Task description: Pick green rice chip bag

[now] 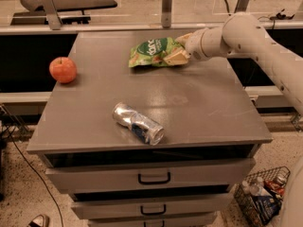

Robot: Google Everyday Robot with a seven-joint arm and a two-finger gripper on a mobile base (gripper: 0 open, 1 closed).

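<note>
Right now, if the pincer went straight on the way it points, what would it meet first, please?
The green rice chip bag: the pincer sits at the bag's end farthest from the apple, pointing into it, and seems to touch it, though depth is unclear.

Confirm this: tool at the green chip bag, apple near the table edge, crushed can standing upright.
No: the camera view shows the crushed can lying on its side, not upright. The tool is at the green chip bag, and the apple sits near the table edge.
</note>
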